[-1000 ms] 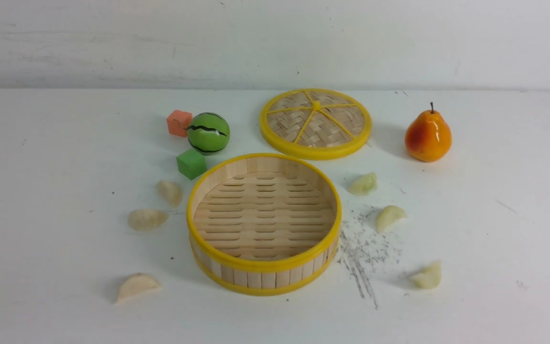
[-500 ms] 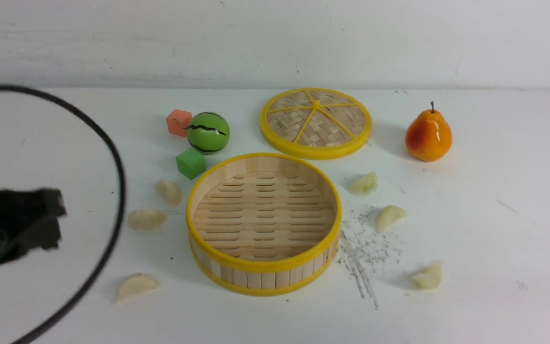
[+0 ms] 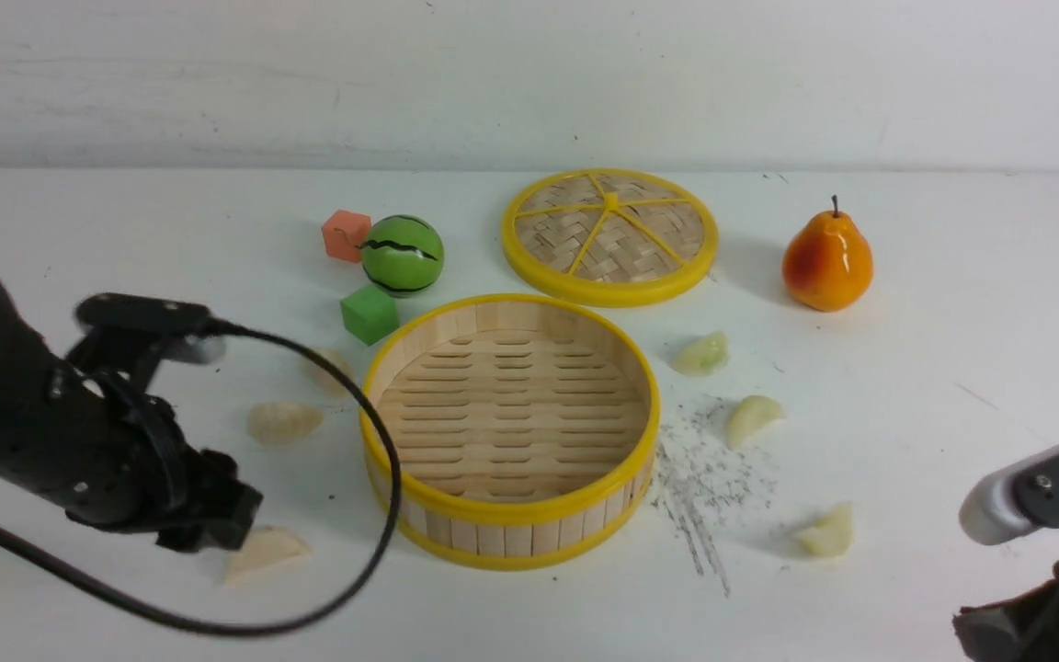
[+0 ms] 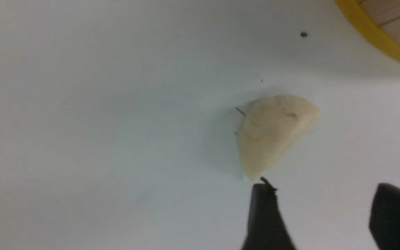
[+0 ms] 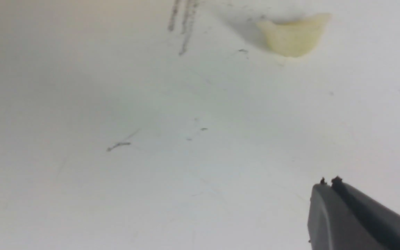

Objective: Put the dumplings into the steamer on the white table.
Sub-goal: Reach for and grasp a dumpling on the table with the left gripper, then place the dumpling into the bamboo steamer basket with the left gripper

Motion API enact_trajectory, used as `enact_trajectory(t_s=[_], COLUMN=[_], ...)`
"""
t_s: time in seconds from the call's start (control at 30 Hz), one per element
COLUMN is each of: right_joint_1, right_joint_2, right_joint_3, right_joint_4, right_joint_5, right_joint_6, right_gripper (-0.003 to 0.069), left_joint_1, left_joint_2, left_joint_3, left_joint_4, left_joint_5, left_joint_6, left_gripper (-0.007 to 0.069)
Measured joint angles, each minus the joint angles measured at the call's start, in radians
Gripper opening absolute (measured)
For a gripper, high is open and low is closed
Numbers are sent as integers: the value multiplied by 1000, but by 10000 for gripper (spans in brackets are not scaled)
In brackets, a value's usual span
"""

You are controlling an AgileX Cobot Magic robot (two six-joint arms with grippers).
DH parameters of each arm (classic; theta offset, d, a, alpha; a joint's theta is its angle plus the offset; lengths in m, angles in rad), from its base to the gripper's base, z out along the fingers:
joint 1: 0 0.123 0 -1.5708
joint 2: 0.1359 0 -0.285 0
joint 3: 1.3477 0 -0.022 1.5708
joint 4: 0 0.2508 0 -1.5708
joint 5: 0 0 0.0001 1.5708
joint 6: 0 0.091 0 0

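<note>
The steamer (image 3: 511, 508) stands empty mid-table, and its yellow rim (image 4: 373, 38) shows in the left wrist view. Several dumplings lie on the white table (image 3: 952, 368) around it. Three are on its left (image 3: 283, 421) (image 3: 327, 368) (image 3: 272, 550) and three on its right (image 3: 700, 354) (image 3: 752, 416) (image 3: 824, 531). My left gripper (image 3: 217, 524) (image 4: 325, 194) is open and empty, one fingertip just short of the near-left dumpling (image 4: 273, 132). My right gripper (image 5: 328, 182) is shut and empty, well short of the near-right dumpling (image 5: 293, 34).
The woven lid (image 3: 609, 234) lies behind the steamer, with a pear (image 3: 826, 262) to its right. A watermelon ball (image 3: 402, 255), an orange cube (image 3: 345, 235) and a green cube (image 3: 369, 313) sit at the back left. The left arm's black cable (image 3: 373, 515) loops near the steamer wall.
The left arm has swung in from the left to the near-left dumpling and its jaws have opened. The right arm has entered at the bottom right corner.
</note>
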Motion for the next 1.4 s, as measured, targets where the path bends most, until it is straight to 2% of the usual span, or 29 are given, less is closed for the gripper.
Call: enact_trajectory(t_s=[0.03, 0.1, 0.17, 0.23, 0.33, 0.47, 0.5, 0.6, 0.73, 0.8, 0.83, 0.93, 1.03, 1.17, 1.4], right_joint_1=[12, 25, 32, 31, 31, 31, 31, 31, 31, 31, 31, 31, 31, 31, 31], right_joint_2=[8, 9, 9, 9, 9, 9, 9, 9, 9, 9, 9, 9, 9, 9, 9], right_joint_3=[0, 0, -1, -1, -1, -1, -1, -1, -1, -1, -1, -1, -1, -1, -1], right_joint_4=[15, 23, 26, 27, 27, 27, 27, 26, 18, 18, 16, 15, 15, 15, 15], right_joint_5=[-5, -7, -10, -11, -14, -18, -20, -22, -31, -37, -44, -54, -67, -67, -67], right_joint_6=[-4, -8, -9, -9, -11, -12, -12, -12, -12, -12, -12, -12, -12, -12, -12], right_gripper=[-12, -11, -10, -10, -10, -10, -10, -10, -10, -10, -10, -9, -8, -7, -3], left_joint_1=[-24, -52, -73, -86, -92, -93, -93, -93, -93, -93, -101, -131, -191, -246, -269], left_joint_2=[40, 87, 131, 167, 215, 221, 221, 221, 202, 190, 176, 170, 209, 335, 510], left_joint_3=[0, -1, -2, -5, -11, -25, -38, -90, -229, -282, -352, -448, -517, -569, -618], left_joint_4=[25, 39, 45, 45, 40, 34, 38, 44, 48, 47, 37, 20, 7, 53, 128], left_joint_5=[-40, -112, -182, -227, -227, -157, -123, -12, 152, 184, 208, 147, 8, -94, -136], left_joint_6=[84, 168, 224, 245, 256, 253, 235, 123, -96, -156, -227, -283, -319, -336, -353], left_gripper=[508, 570, 596, 589, 500, 279, 213, 230, 230, 230, 230, 230, 230, 230, 250])
